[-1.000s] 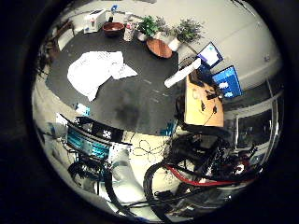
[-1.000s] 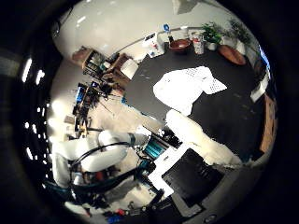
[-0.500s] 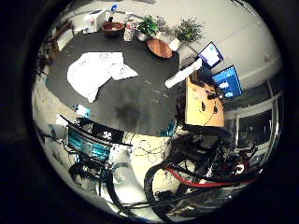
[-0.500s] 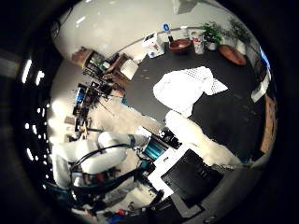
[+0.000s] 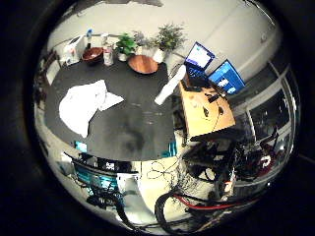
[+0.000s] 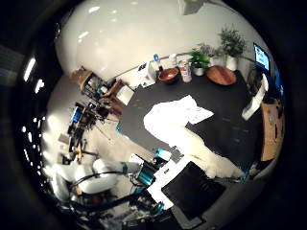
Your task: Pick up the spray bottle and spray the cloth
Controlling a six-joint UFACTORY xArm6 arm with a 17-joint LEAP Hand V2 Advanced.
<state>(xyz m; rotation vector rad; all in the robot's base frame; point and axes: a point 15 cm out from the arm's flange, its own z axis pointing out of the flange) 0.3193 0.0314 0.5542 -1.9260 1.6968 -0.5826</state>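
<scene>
A white cloth (image 5: 82, 104) lies crumpled on the black table (image 5: 133, 128), toward one side of it. The spray bottle (image 6: 155, 61), pale with a blue top, stands at the table's far rim between a white box and a brown bowl. My hand (image 6: 211, 160) hangs high above the table, far from both. One white finger reaches straight out over the table's near edge, with black body parts behind it, and the hand holds nothing.
Along the far rim stand a white box (image 5: 74, 46), a brown bowl (image 5: 92, 54), a white canister (image 5: 106, 54), potted plants (image 5: 127, 45) and a round wooden board (image 5: 142, 64). A white upright object (image 5: 170, 86) is at the table's edge by a wooden desk (image 5: 204, 108) with a laptop and a monitor.
The whole picture has shifted and turned a little in both views, so the hand has moved. The cloth, the bottle and the other things on the table lie as before.
</scene>
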